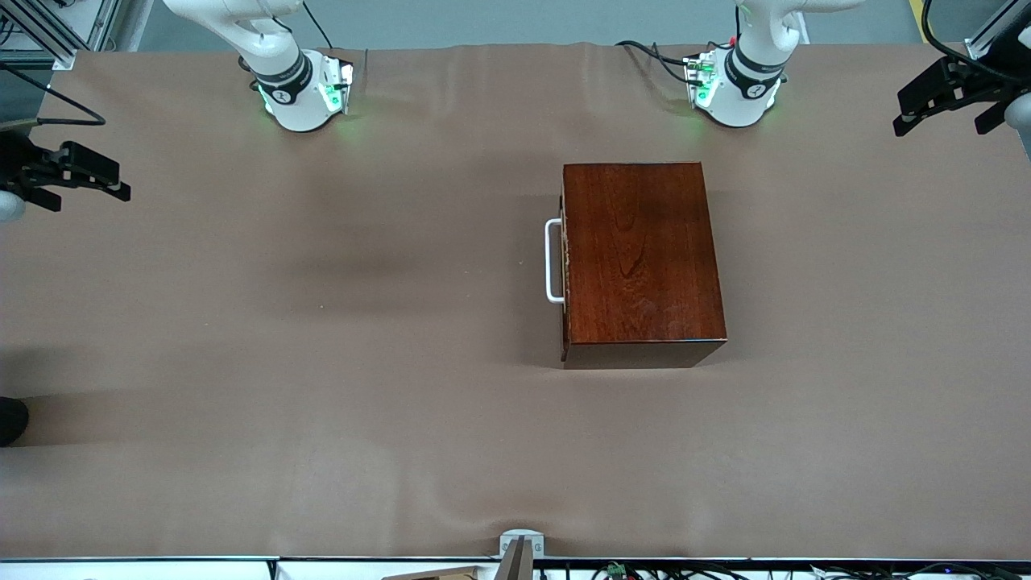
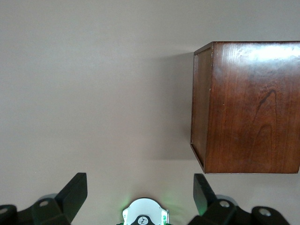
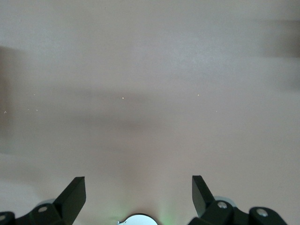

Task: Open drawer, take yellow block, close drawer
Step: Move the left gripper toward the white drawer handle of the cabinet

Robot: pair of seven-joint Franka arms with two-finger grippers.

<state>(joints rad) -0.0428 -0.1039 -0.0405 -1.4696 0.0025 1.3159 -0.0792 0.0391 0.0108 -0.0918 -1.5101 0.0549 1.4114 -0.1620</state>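
A brown-covered table (image 1: 322, 362) carries a closed wooden box (image 1: 640, 258).

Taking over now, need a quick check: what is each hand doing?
Left hand: open, holding nothing, up over the table near the wooden box.
Right hand: open, holding nothing, over bare table at its own end.

No legible text, label, brand, number or sign is found in any view. The two arm bases (image 1: 302, 97) (image 1: 737, 93) each carry a small white round emblem on a black collar, too small to read. The wooden box (image 1: 640, 258) bears wood grain only, no marking.
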